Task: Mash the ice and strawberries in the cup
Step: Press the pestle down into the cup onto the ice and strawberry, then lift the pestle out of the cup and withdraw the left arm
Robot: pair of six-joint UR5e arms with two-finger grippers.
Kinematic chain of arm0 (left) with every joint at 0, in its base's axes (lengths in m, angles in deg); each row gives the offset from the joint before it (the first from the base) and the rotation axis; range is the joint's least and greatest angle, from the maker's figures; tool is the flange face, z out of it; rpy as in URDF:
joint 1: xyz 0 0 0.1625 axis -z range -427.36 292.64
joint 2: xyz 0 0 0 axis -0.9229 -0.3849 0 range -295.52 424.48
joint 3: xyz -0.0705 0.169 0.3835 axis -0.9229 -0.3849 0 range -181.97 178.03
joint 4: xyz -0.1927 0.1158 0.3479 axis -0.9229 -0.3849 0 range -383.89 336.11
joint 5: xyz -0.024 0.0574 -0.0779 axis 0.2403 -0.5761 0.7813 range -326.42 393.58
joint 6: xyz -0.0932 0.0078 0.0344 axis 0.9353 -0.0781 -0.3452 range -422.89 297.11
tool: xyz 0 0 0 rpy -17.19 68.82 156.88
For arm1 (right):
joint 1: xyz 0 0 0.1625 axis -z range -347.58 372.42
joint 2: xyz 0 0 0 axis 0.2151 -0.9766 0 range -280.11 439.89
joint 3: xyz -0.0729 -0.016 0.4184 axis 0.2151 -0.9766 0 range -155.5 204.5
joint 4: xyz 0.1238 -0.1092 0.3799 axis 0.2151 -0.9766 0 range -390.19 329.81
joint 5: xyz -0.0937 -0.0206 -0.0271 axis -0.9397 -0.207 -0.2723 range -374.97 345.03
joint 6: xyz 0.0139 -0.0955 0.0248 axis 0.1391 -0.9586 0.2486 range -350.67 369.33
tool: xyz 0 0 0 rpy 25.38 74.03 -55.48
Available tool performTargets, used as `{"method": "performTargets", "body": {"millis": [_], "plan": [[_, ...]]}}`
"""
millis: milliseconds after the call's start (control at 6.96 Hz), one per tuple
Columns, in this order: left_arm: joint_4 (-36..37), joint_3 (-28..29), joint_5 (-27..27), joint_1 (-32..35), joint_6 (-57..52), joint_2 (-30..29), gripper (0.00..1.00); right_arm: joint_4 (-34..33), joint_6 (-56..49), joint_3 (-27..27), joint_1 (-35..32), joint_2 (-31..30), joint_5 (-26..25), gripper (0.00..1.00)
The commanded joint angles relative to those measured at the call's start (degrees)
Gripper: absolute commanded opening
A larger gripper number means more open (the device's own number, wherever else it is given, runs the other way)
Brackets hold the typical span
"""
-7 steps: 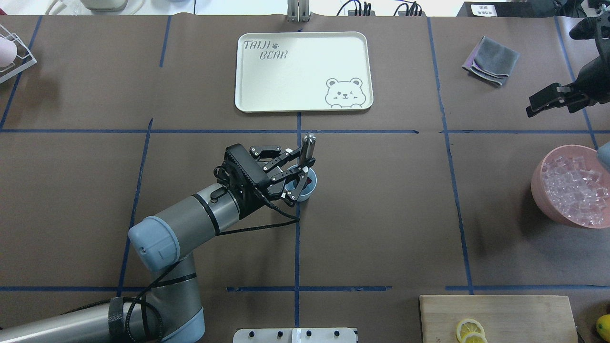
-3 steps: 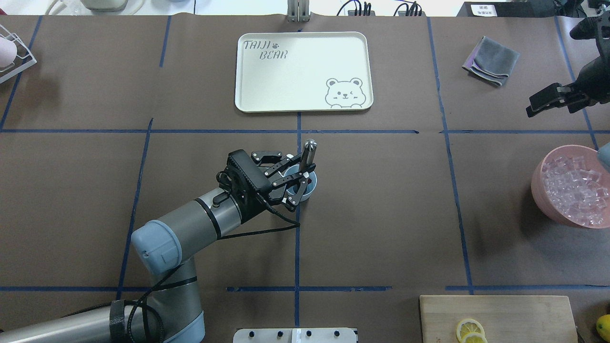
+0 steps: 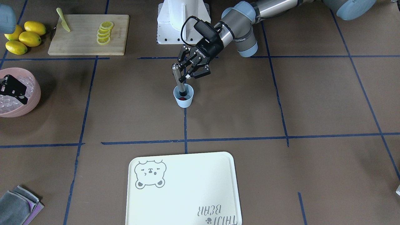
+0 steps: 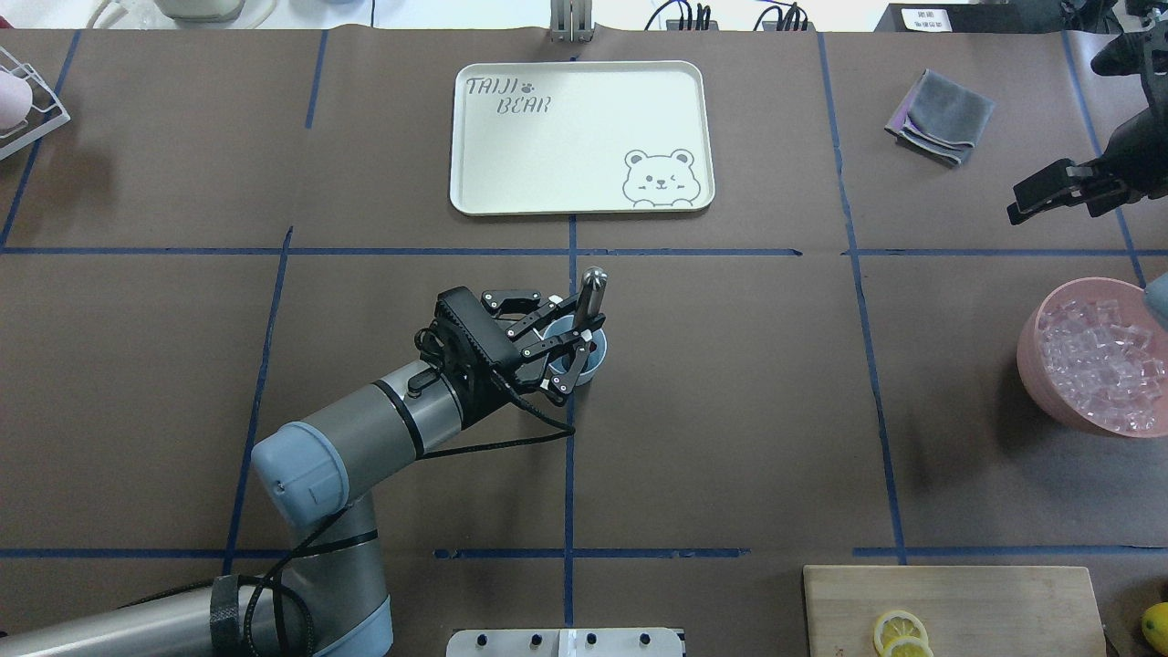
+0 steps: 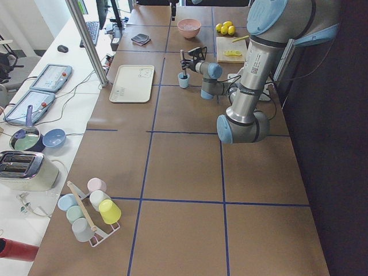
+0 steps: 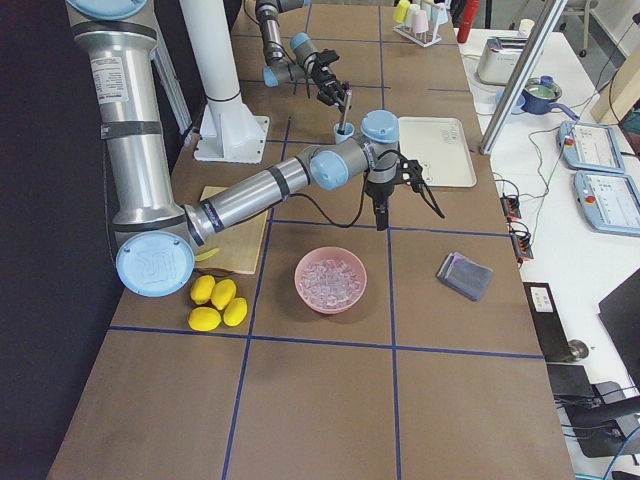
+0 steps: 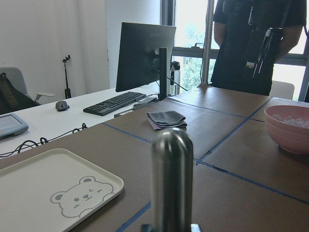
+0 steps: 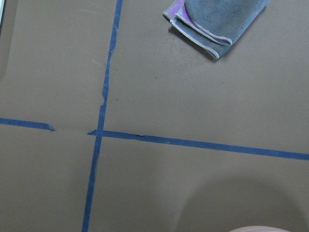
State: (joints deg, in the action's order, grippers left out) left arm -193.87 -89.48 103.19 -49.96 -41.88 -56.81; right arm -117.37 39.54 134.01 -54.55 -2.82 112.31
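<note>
Left claw (image 3: 183, 72) pinches the metal masher (image 3: 178, 78), its tip in the cup (image 3: 184, 102) on the strawberry (image 3: 182, 98) (I can't see any ice inside); mashing looks unfinished.

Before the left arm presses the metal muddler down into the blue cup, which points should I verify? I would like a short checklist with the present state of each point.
1. Grip: the left gripper is shut on the muddler: ok.
2. Muddler tip inside the cup: ok.
3. Strawberry in the cup; red shows at the bottom: ok.
4. Ice in the cup: cannot tell, the muddler and the rim hide it.
5. Cup upright on the table: ok.
6. Cup braced from the side: not ok; the right gripper hangs far off, near the pink bowl.
</note>
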Motion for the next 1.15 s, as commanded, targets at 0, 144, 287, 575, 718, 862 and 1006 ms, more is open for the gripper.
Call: {"method": "performTargets", "body": {"millis": [0,144,287,575,718,862,1006], "plan": [[0.08,-1.25,0.0,0.09,0.0,-0.18,0.0,0.0,0.03,0.0,0.0,0.0,0.06,1.0],[0.35,-2.56,-0.09,0.35,0.0,-0.7,0.0,0.0,0.03,0.0,0.0,0.0,-0.02,1.0],[1.91,-4.67,0.09,1.74,0.09,-0.71,0.0,0.0,0.03,0.09,0.0,-0.17,-0.02,1.0],[7.35,-8.35,0.44,4.03,0.17,-0.01,0.0,0.0,0.03,0.09,0.0,-0.26,-0.02,1.0],[9.82,-9.68,0.61,5.17,0.44,0.08,0.0,0.0,0.03,0.09,0.0,-0.26,-0.02,1.0],[12.36,-10.04,0.62,5.97,2.35,0.08,0.0,0.0,0.03,0.09,0.0,-0.44,-0.02,1.0],[17.96,-11.27,0.62,7.72,4.29,0.17,0.0,0.0,0.03,0.0,0.0,-0.53,-0.02,1.0]]}}
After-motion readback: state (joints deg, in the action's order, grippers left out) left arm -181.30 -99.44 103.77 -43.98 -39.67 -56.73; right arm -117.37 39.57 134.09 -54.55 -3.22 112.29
